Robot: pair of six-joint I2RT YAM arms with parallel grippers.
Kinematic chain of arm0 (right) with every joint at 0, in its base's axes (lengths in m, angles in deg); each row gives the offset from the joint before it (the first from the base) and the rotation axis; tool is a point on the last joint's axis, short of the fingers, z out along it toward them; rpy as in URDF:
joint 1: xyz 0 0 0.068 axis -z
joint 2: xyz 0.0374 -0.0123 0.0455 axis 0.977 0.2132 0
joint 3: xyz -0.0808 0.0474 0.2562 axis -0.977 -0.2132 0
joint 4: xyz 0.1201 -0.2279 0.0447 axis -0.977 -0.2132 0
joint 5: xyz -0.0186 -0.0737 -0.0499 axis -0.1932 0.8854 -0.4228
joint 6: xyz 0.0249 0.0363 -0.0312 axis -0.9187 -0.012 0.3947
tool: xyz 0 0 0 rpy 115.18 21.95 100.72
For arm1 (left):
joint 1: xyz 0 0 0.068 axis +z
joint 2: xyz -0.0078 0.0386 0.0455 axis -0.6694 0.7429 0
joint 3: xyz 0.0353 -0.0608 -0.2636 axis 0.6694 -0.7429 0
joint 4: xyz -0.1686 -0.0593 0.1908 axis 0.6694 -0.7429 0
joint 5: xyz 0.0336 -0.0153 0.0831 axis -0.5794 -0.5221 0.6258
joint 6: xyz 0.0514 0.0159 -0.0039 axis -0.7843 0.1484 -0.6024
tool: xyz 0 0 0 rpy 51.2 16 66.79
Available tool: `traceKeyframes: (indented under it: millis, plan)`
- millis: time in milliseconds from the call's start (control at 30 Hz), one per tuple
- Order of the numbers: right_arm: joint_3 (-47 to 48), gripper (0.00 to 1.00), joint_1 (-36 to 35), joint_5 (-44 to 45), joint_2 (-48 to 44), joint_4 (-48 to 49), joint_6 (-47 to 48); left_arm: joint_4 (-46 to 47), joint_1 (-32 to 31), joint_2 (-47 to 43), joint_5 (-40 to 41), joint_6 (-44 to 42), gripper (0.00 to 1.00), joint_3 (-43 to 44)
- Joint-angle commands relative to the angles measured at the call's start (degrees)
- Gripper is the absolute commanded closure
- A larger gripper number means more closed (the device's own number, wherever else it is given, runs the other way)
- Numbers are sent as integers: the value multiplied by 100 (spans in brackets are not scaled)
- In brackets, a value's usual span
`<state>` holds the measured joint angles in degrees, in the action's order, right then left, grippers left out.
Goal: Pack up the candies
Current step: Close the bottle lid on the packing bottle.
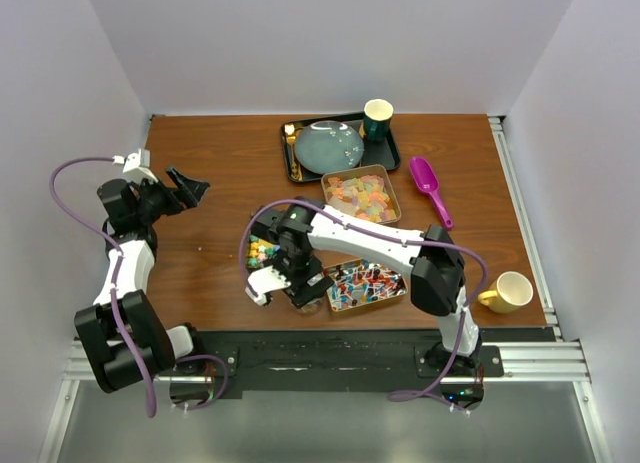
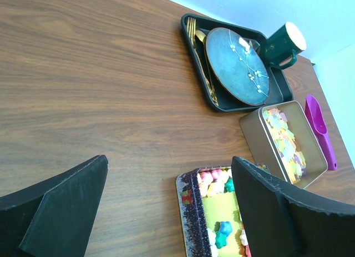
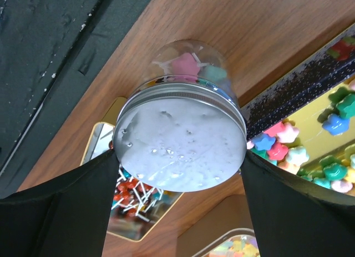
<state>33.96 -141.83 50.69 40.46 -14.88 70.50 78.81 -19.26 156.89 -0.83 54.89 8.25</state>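
Observation:
My right gripper (image 1: 300, 289) is shut on a small glass jar (image 3: 180, 140) by its silver screw lid, one finger on each side, low over the table's near edge. Pink and teal candies (image 3: 191, 68) show inside the glass. A dark tin of star-shaped multicoloured candies (image 1: 262, 251) lies just beyond it and shows in the left wrist view (image 2: 219, 212). A tin of multicoloured lollipops on white sticks lies to its right. A tin of pale gummies (image 1: 362, 196) stands further back. My left gripper (image 1: 186, 187) is open and empty, raised at the left.
A purple scoop (image 1: 430, 188) lies right of the gummy tin. A black tray (image 1: 292, 155) with a blue plate (image 1: 328, 146) and a green cup (image 1: 378, 118) stands at the back. A yellow mug (image 1: 508, 291) sits near the right front edge.

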Motion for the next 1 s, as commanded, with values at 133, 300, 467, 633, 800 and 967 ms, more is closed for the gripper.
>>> traceKeyframes:
  millis: [133,300,467,633,800,967]
  plan:
    - [163,1,-187,620,89,-270,-910,548,53,-105,-147,106,2,105]
    - [-91,1,-178,804,-306,-59,-1200,610,53,-201,-323,9,0,219]
    - [-259,1,-143,1198,-727,-102,-1394,935,53,-210,-657,-8,0,412]
    - [-251,1,523,1289,-948,-339,-1621,360,-43,-526,-1710,-384,0,491]
    - [408,1,2079,963,-1070,-420,-2394,-2162,-1184,-1368,-1608,-2560,1,747]
    - [173,1,2634,1138,-1623,-200,-2572,-3316,-1907,-2414,-1183,-3793,1,211]
